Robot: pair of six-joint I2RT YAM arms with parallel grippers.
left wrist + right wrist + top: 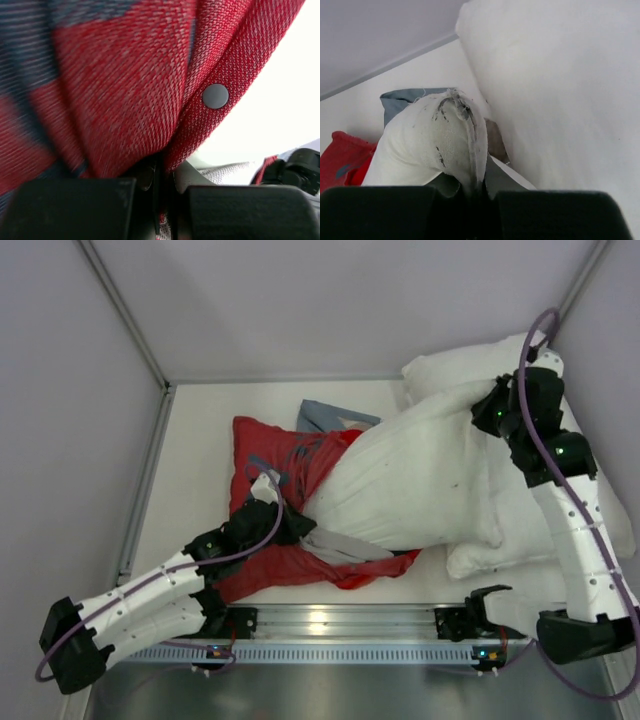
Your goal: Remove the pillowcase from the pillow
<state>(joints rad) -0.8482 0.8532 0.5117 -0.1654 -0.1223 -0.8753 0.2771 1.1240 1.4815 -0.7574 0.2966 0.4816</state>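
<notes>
Pillowcase (pixel 125 90) between left jaws

Soft, even overhead light, faint shadows under the pillow (pixel 420 480) on the table (pixel 200 470), small glare spots on the metal rail (pixel 330 622), left-wrist close-up of the pillowcase (pixel 125 85) blurred toward its left edge, blown-out white at right, right-wrist foreground dark, perhaps slightly out of focus

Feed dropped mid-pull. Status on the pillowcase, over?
Left gripper shut on pillowcase. Right gripper shut on pillow corner. Pillow mostly out. Second pillow crowding right side.
</notes>
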